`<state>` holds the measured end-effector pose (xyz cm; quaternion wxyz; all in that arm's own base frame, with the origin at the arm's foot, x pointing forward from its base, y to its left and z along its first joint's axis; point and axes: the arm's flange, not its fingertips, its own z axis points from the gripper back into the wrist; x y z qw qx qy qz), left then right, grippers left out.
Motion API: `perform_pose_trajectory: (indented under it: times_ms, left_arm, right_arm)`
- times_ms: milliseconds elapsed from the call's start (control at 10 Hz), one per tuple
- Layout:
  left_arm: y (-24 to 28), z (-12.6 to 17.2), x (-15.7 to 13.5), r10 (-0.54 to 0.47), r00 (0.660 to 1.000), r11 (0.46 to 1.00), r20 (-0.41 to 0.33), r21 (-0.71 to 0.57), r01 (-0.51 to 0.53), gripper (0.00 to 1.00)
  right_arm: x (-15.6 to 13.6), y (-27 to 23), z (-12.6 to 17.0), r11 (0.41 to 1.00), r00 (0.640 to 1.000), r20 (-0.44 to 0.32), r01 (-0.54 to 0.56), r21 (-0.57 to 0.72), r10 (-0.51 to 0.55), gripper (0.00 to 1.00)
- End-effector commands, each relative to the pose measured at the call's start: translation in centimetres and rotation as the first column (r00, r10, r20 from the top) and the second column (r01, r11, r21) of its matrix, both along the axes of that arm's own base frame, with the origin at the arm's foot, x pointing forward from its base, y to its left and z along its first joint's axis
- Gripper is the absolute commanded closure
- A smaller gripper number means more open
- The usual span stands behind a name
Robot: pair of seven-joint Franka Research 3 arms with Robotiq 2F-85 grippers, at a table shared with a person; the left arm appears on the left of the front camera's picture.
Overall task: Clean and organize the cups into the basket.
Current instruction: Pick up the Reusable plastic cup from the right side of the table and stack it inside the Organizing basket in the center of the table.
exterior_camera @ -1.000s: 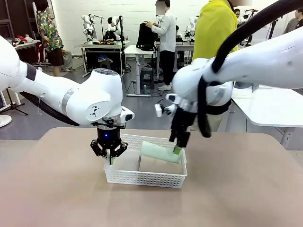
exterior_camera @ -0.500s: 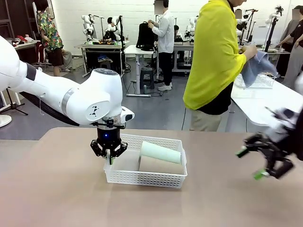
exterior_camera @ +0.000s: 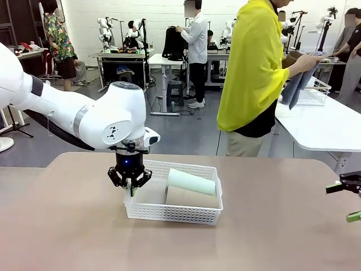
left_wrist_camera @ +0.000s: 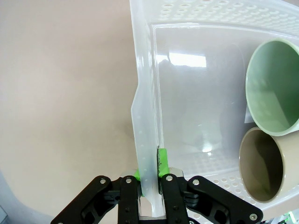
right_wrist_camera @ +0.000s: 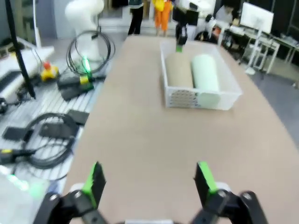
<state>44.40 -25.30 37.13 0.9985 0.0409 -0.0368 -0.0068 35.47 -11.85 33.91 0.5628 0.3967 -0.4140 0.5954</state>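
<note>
Front view: the left gripper (exterior_camera: 131, 189) points straight down at the left end of the basket (exterior_camera: 169, 213), which stands near the middle of the table (exterior_camera: 67, 231). Two cups lie on their sides in the right part of the basket: a mint-green cup (exterior_camera: 192, 182) on the far side and a tan cup (exterior_camera: 189, 197) on the near side, side by side and touching. The right gripper (exterior_camera: 342, 202) is at the right edge of the picture, above the table and well apart from the basket.

Left wrist view: the left gripper (left_wrist_camera: 149, 170) is closed on the end wall of the basket (left_wrist_camera: 145, 93). One green pad presses the inside of the wall and the other the outside. The open mouths of the mint-green cup (left_wrist_camera: 273, 88) and the tan cup (left_wrist_camera: 261, 163) face this end of the basket. The basket floor between the wall and the cups is bare.

Right wrist view: the right gripper (right_wrist_camera: 149, 182) has its fingers spread wide over bare tabletop, with nothing between the pads. The basket (right_wrist_camera: 187, 98) with both cups is farther along the table.

At the far side, a person (exterior_camera: 254, 73) in a yellow top faces another table and holds a grey-blue cloth (exterior_camera: 294, 87).
</note>
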Motion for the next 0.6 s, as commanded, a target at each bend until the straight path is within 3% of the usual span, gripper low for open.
perform_pose_trajectory:
  times_ms: [0,100,200,300,500]
  left_arm:
    - [0.0,0.1,-0.1,-0.002,1.000,1.000,0.002,0.002,0.002,1.00]
    - [0.0,0.1,-0.1,-0.002,1.000,1.000,0.002,0.002,0.002,1.00]
    - [0.0,0.1,-0.1,-0.002,1.000,1.000,0.002,0.002,0.002,1.00]
    - [0.0,0.1,-0.1,-0.002,1.000,1.000,0.002,0.002,0.002,1.00]
    - [0.0,0.1,-0.1,-0.002,1.000,1.000,0.002,0.002,0.002,1.00]
  right_arm:
    - [2.4,-1.7,-1.4,0.993,0.999,-0.048,0.015,0.120,-0.009,0.00]
    - [2.7,-2.3,-2.0,0.981,0.997,-0.066,0.059,0.182,-0.048,0.00]
    - [3.2,-1.9,-2.4,0.983,0.992,-0.098,0.093,0.161,-0.078,0.00]
    - [1.3,-1.7,-1.7,0.993,0.998,-0.060,0.032,0.111,-0.025,0.00]
    - [1.3,-1.7,-1.7,0.993,0.998,-0.060,0.032,0.111,-0.025,0.00]
